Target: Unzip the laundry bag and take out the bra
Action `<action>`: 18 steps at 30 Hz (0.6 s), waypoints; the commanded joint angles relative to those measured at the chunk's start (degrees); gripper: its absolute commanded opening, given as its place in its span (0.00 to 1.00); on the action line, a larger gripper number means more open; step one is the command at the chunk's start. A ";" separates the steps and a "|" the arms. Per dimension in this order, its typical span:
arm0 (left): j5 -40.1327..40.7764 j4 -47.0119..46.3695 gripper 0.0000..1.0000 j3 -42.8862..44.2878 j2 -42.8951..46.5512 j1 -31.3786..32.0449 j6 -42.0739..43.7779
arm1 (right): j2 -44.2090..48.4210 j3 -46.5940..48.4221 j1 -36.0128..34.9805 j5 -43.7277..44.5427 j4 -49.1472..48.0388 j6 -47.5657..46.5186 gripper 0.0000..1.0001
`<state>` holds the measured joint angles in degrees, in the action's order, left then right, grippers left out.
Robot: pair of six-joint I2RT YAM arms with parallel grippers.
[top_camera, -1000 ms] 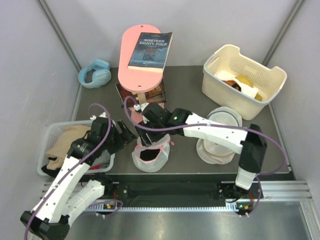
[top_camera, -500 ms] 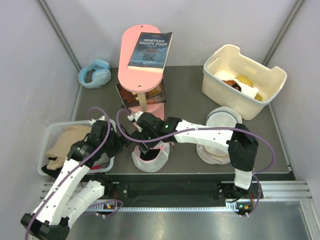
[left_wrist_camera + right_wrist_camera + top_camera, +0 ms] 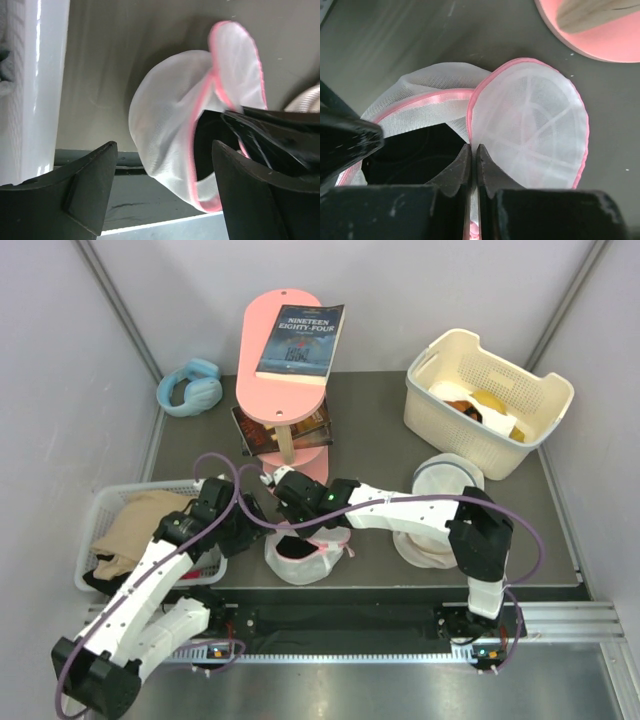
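Observation:
The laundry bag (image 3: pixel 305 558), white mesh with pink trim, lies open near the table's front edge. Its round lid (image 3: pixel 530 127) is flipped up beside the dark opening (image 3: pixel 415 152). My right gripper (image 3: pixel 474 149) is shut on the mesh at the lid's pink-trimmed edge, and it shows over the bag's rear rim in the top view (image 3: pixel 292 527). My left gripper (image 3: pixel 164 150) is open, with the bag's side wall (image 3: pixel 165 115) showing between its fingers and not pinched. It sits at the bag's left in the top view (image 3: pixel 256 522). The bra is hidden, and the inside of the bag looks dark.
A white basket (image 3: pixel 108 502) with beige cloth (image 3: pixel 135 525) stands at the left. Behind the bag is a pink stand (image 3: pixel 272 365) holding a book (image 3: pixel 300 340). Blue headphones (image 3: pixel 190 388) lie back left, a cream basket (image 3: pixel 487 400) back right, and another white mesh bag (image 3: pixel 440 510) right.
My right gripper came down onto the bag and shut on the lid's edge. My left arm shifted down toward the bag, and its jaws narrowed slightly. The bag sagged a little flatter.

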<state>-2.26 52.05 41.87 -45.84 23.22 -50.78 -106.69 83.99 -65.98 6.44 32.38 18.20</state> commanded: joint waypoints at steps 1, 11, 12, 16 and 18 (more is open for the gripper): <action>-1.95 -5.46 0.79 -0.03 -3.62 -0.20 2.27 | 4.29 -0.58 -0.73 3.05 -1.79 0.88 0.00; -3.80 -11.96 0.76 1.11 -10.49 -0.20 4.99 | 8.52 -2.07 -0.82 4.20 -2.41 1.75 0.00; -4.15 -12.41 0.75 1.29 -10.93 -0.20 5.25 | 8.69 -2.16 -0.82 4.20 -2.58 1.76 0.00; -5.91 -14.52 0.68 1.20 -14.27 -0.20 6.14 | 9.57 -2.16 -0.91 4.20 -2.59 2.02 0.00; -7.48 -16.27 0.61 1.02 -15.49 -0.20 6.31 | 10.01 -2.33 -0.82 4.29 -2.50 2.11 0.00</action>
<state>-6.63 41.01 41.80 -59.35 23.22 -45.98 -100.84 81.36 -66.00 10.00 32.58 19.59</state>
